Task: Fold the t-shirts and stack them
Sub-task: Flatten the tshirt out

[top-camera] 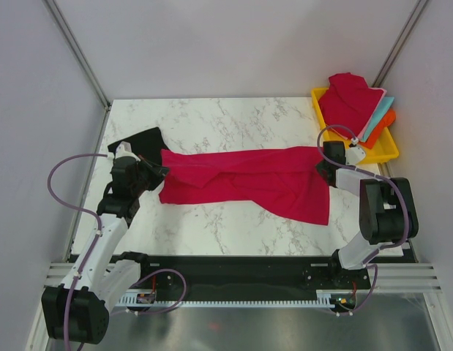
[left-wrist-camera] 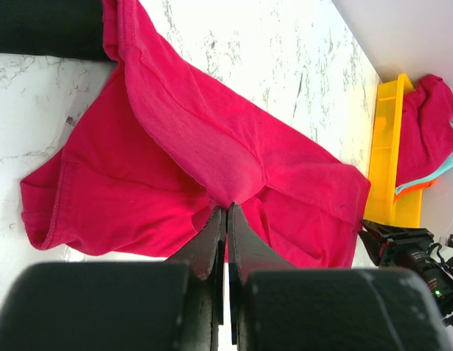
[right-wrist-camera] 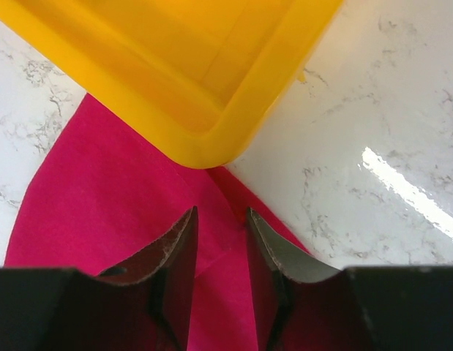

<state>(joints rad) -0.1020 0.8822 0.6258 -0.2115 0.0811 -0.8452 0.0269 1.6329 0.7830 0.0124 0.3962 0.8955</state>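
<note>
A crimson t-shirt (top-camera: pixel 248 179) lies stretched across the marble table between the two arms. My left gripper (top-camera: pixel 156 173) is shut on its left end, and the left wrist view shows the cloth (left-wrist-camera: pixel 197 139) bunched at the closed tips (left-wrist-camera: pixel 227 210). At the shirt's right end, my right gripper (top-camera: pixel 323 162) stands open right by the tray's corner. Its fingers straddle the flat red cloth (right-wrist-camera: pixel 102 190) without pinching it. A black t-shirt (top-camera: pixel 142 139) lies behind the left gripper. Red (top-camera: pixel 350 99), teal (top-camera: pixel 380 117) and orange (top-camera: pixel 383 133) t-shirts are piled in the tray.
The yellow plastic tray (top-camera: pixel 389 152) sits at the back right, its rounded corner (right-wrist-camera: pixel 204 150) just beyond my right fingertips. Grey walls close in the table on the left, the back and the right. A black rail runs along the near edge.
</note>
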